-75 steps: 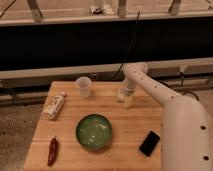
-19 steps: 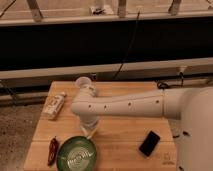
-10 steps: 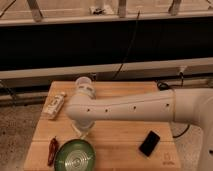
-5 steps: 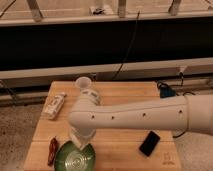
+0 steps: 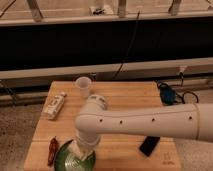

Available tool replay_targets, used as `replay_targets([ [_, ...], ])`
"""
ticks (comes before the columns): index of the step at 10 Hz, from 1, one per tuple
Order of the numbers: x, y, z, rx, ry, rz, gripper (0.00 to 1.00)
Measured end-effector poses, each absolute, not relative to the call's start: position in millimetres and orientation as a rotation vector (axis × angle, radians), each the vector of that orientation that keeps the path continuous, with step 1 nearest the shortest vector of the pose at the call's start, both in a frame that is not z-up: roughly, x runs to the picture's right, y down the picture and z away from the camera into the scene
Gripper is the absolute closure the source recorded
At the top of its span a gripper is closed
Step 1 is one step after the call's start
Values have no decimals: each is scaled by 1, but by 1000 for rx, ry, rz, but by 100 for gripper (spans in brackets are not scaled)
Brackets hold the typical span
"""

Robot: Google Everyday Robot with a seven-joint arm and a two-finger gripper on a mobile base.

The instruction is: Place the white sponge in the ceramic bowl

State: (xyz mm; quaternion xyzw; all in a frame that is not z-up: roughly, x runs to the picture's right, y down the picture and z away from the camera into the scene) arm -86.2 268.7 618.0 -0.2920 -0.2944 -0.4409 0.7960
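A light wooden butcher-block desk (image 5: 125,107) stood before a dark wall panel, and the scene ran from left to right as follows. At the far left edge of the desk lay a long white printed packet (image 5: 54,105), its printing too blurred to read. Below it, near the front corner, sat a small dark red object (image 5: 52,150) that looked like a chilli pepper. Just beside that was the round glossy dark-green ceramic bowl (image 5: 64,161), its paler green inside partly covered by the robot's wrist. The claw (image 5: 79,151) hung directly over the bowl, pointing down into it, and something pale showed at its tip; whether this was the small off-white rectangular sponge (image 5: 77,148) or the claw's own pale fingers could not be told, nor whether the claw gripped the sponge or had let it go. Further back stood a translucent plastic cup (image 5: 83,86), upright and well apart from the bowl. The thick white robot arm (image 5: 145,120) crossed the desk toward the right, passing above a flat black rectangular device (image 5: 149,145). By judgement, the task was at or just past the release: the next move would call for letting go, if that was not yet done, and lifting clear. No brand or legible writing could be made out anywhere.
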Motion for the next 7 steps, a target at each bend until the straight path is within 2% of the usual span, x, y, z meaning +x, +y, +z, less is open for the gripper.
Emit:
replay_targets([
  [1,-84,273,618,-632,-650,-949,22],
  [2,-83,277,617,-632,-668,-948,20],
  [3,-82,278,618,-631,-672,-941,23],
  [7,-92,267,638,-627,-658,-938,60],
])
